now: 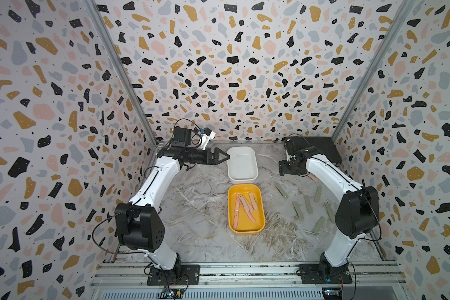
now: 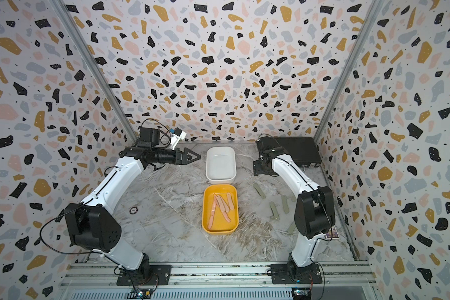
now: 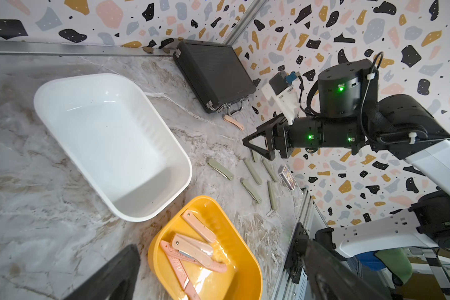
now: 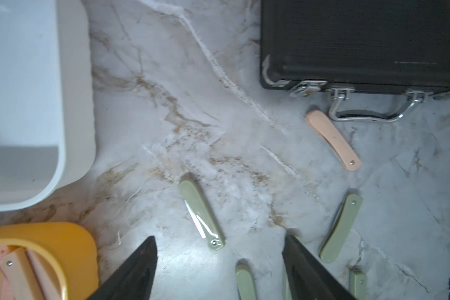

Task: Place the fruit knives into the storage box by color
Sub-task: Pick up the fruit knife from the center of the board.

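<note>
Since pink knives [image 1: 244, 207] sit in the yellow box [image 1: 230, 207], pink sorting looks nearly done: one pink knife [image 4: 333, 140] lies on the table [image 1: 198, 207] at its two o'clock. Left tool [image 1: 225, 156] and right tool [image 4: 218, 237] both wide, empty. Next, likely: right tool reaches, pinches it.

You had pink knives [image 3: 192, 249] in the yellow box [image 3: 246, 262], green knives [image 3: 252, 171] scattered on the surface [image 3: 50, 220], and one pink knife [image 3: 233, 122] beside the case [image 3: 213, 72].

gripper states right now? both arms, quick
Left gripper: open, holding nothing.
Right gripper: open, holding nothing.
</note>
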{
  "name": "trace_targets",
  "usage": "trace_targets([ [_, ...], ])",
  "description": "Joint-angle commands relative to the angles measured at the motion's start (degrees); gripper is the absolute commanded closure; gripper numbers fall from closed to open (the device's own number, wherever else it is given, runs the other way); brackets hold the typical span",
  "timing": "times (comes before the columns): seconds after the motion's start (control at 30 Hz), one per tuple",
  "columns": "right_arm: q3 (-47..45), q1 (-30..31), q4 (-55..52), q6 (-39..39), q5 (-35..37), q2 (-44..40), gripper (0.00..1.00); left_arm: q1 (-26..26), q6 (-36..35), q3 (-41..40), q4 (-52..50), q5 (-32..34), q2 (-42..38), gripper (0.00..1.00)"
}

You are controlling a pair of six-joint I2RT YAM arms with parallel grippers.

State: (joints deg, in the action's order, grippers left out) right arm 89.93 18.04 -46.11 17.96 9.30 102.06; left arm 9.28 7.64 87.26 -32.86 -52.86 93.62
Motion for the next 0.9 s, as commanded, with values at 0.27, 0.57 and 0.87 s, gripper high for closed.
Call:
trace_targets([
  [0.27,4.1,-12.5,-0.8,0.9,-4.7,5.8,0.21,2.6,5.7,0.2,8.2,-0.9,2.4,0.01],
  [0.57,6.3,-19.7,0.1,0.3,-7.0,11.5,0.2,3.7,6.1,-1.2,9.0,-0.9,4.2,0.01],
  [0.87,11.1,-22.9,-0.4,-0.9,-8.5,17.5,0.2,3.8,5.1,-2.1,8.4,-0.4,4.3,0.01],
])
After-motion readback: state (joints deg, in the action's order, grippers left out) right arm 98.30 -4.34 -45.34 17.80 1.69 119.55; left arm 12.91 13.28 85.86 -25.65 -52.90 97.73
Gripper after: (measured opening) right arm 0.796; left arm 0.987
